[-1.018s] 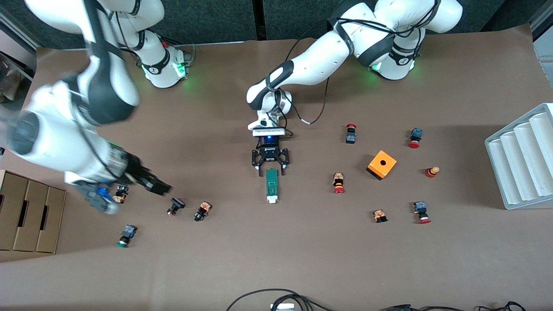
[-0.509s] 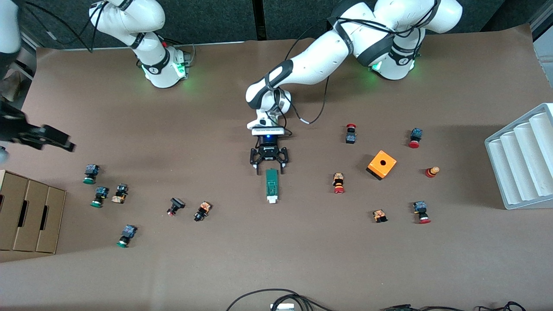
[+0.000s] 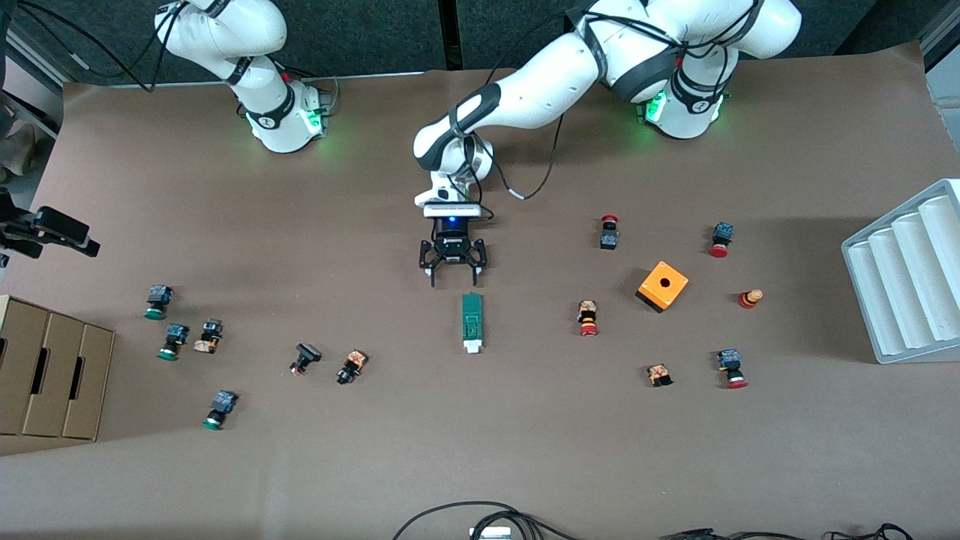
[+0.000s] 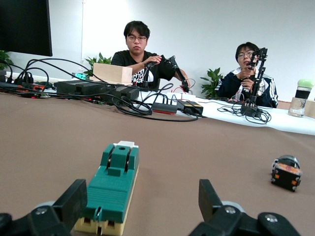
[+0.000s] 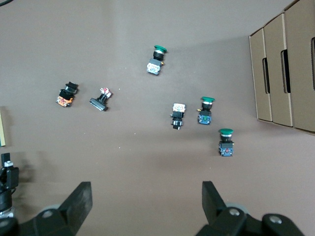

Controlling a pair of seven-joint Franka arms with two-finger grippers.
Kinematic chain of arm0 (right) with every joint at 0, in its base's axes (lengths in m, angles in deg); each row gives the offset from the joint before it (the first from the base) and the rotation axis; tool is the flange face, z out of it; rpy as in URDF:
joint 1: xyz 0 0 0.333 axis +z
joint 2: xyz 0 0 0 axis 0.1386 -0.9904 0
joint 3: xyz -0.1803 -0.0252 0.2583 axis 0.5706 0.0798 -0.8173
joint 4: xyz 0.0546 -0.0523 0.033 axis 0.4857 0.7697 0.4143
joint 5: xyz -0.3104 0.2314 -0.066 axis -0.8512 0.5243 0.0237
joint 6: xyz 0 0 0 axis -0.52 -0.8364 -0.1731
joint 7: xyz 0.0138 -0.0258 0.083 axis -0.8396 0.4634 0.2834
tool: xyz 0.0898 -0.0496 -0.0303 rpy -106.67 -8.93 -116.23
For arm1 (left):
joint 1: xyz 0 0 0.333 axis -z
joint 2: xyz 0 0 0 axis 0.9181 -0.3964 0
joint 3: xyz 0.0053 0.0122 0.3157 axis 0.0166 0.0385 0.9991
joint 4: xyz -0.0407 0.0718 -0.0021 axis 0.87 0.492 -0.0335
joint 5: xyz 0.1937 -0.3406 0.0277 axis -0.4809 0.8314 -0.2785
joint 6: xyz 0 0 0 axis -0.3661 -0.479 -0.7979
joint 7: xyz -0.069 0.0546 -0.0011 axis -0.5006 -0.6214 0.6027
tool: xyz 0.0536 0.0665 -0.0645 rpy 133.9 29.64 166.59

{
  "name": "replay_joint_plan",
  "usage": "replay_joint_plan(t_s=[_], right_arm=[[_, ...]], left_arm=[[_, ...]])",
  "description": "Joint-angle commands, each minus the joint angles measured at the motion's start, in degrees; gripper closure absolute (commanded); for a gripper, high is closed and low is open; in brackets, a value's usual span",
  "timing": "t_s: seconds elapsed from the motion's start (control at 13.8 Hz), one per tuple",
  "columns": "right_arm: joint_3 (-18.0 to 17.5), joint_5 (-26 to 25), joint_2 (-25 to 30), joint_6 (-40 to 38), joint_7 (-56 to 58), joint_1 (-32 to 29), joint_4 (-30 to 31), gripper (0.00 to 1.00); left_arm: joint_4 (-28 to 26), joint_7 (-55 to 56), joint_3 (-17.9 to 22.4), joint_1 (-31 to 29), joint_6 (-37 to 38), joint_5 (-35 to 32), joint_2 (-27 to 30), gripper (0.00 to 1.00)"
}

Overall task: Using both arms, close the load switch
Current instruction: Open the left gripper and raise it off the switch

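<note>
The load switch (image 3: pixel 472 322), a narrow green block with a white end, lies flat in the middle of the table. My left gripper (image 3: pixel 453 283) hovers just off the switch's end that points toward the robots' bases, open, not touching it. In the left wrist view the load switch (image 4: pixel 113 182) sits off-centre, close to one finger, and the left gripper (image 4: pixel 142 201) holds nothing. My right gripper (image 3: pixel 75 236) hangs open high over the right arm's end of the table. In the right wrist view the right gripper (image 5: pixel 146 196) has only bare table between its fingers.
Several push buttons (image 3: pixel 176 337) are scattered at the right arm's end, with more (image 3: pixel 589 317) toward the left arm's end around an orange cube (image 3: pixel 663 286). Cardboard boxes (image 3: pixel 52 367) and a white ribbed rack (image 3: pixel 907 277) stand at the two table ends. Cables (image 3: pixel 480 521) lie at the front edge.
The left gripper has drawn back from the switch's end toward the bases. The right arm has swung up and out from over the push buttons to the table's edge.
</note>
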Motion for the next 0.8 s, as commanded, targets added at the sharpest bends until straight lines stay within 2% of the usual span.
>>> replay_joint_plan(t_s=[0.0, 0.15, 0.36, 0.73], right_arm=[[0.05, -1.71, 0.04, 0.72, 0.30, -0.01, -0.59, 0.01], [0.92, -2.50, -0.13, 0.46, 0.30, 0.07, -2.08, 0.01], [1.45, -2.50, -0.48, 0.10, 0.82, -0.36, -1.91, 0.01], [1.37, -2.41, -0.57, 0.54, 0.91, 0.16, -2.08, 0.01]], left_arm=[[-4.29, -0.74, 0.33, 0.95, -2.58, 3.96, 6.43, 0.00], [-4.21, -6.08, 0.15, 2.00, -2.94, 10.44, 9.50, 0.00], [-4.39, -8.21, -0.11, 3.41, -4.43, 14.33, 13.02, 0.00], [-4.39, -16.54, -0.64, 4.56, -8.30, 25.58, 21.37, 0.00]])
